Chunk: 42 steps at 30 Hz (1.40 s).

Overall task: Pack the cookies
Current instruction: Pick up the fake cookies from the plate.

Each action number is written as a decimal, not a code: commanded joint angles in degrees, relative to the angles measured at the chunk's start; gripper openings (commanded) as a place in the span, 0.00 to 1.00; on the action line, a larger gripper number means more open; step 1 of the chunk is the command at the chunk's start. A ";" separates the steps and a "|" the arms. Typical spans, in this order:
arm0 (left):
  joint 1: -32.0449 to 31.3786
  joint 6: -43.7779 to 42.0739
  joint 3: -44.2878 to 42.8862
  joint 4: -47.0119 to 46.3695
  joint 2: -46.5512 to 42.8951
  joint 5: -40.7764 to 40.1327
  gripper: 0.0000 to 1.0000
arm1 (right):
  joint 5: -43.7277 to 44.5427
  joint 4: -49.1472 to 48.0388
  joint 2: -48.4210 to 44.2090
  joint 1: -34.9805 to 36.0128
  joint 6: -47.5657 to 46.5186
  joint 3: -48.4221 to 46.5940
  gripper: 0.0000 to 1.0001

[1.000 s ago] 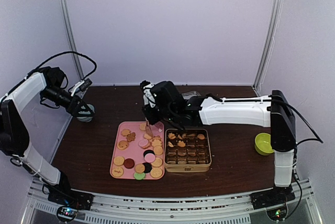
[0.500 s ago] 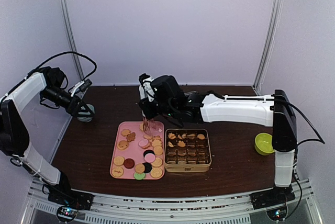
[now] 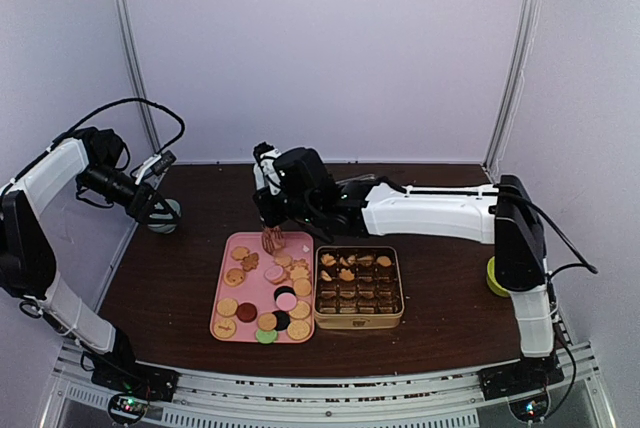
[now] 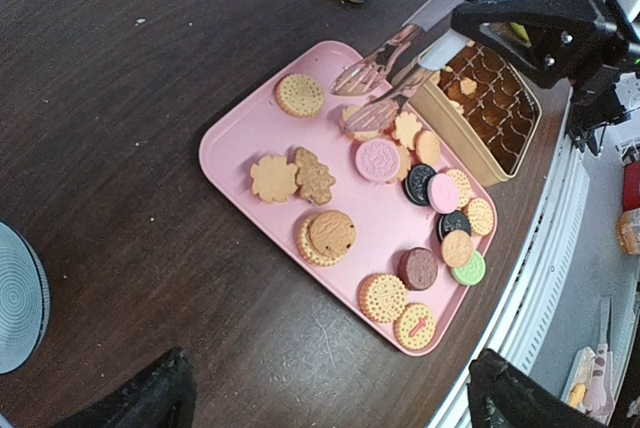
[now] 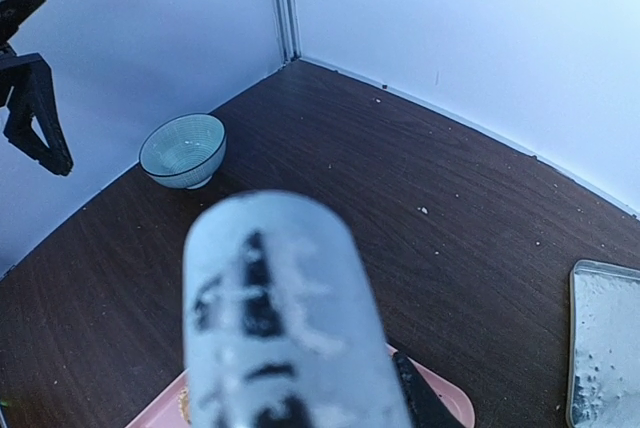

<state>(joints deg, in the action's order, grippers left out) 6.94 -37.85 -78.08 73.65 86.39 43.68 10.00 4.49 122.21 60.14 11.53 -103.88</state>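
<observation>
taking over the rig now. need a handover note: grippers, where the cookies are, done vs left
Left gripper: open, empty, up near the pale bowl at far left.
Right gripper: shut on tongs, tips above the cookies at the pink tray's far end; no cookie clearly lifted.
Done: a few cookies sit in the gold tin's far rows.
Left: most cookies remain on the tray; most tin compartments are empty.

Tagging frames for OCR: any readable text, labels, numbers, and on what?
No legible text in any view.
Black marks on the grey cylinder right at the right wrist camera: too blurred to read.
Embossing on the cookies: too small to read.
</observation>
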 commanded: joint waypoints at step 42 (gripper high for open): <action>0.45 -2.42 -0.05 3.66 -1.31 3.47 0.97 | 7.02 -10.18 -9.54 1.17 -2.65 19.75 0.40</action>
<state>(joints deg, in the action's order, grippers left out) 6.94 -39.05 -78.08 76.42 86.39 45.28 15.27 -6.85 115.87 61.63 10.17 -85.06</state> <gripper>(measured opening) 0.966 0.396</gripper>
